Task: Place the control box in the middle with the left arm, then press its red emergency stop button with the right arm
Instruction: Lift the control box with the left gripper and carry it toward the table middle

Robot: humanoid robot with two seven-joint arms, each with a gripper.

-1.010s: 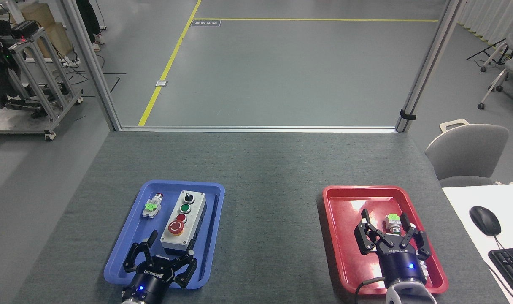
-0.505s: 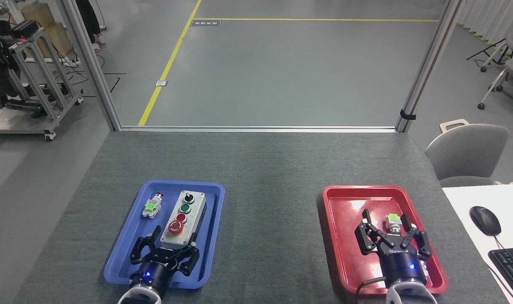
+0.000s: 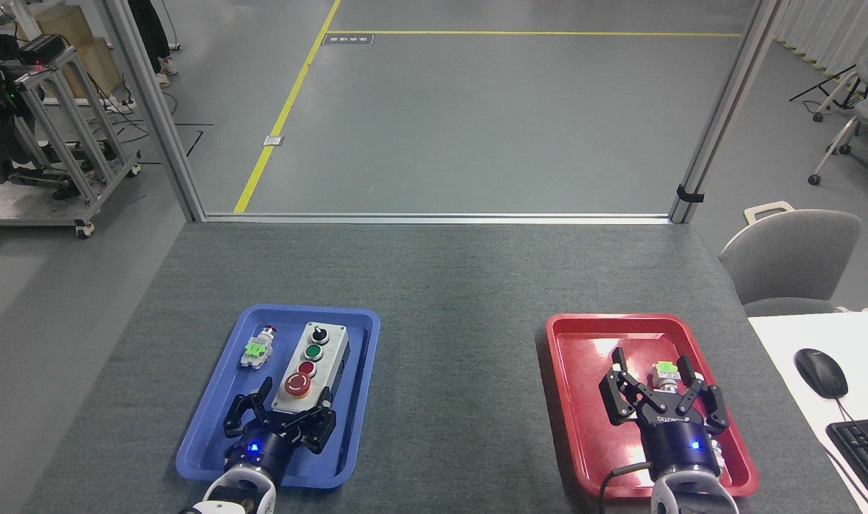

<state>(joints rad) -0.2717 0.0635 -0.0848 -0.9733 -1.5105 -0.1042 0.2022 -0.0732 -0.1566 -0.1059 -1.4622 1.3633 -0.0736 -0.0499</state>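
The control box (image 3: 318, 360), light grey on top with a black base, lies lengthwise in the blue tray (image 3: 205, 439) at the left. Its big red emergency stop button (image 3: 298, 385) sits at the near end of the button row. My left gripper (image 3: 296, 393) is open, with one finger on each side of the box's near end. My right gripper (image 3: 652, 365) hovers open over the red tray (image 3: 577, 335), with nothing between its fingers. The middle (image 3: 459, 371) of the table is bare dark-grey felt between the two trays.
A small silver switch with a green tag (image 3: 257, 347) lies in the blue tray left of the box. A similar switch (image 3: 664, 376) lies in the red tray under my right gripper. A white desk with a mouse (image 3: 820, 372) and keyboard stands at the right.
My left gripper has moved forward to the control box's near end and now straddles it. My right gripper has shifted only slightly.
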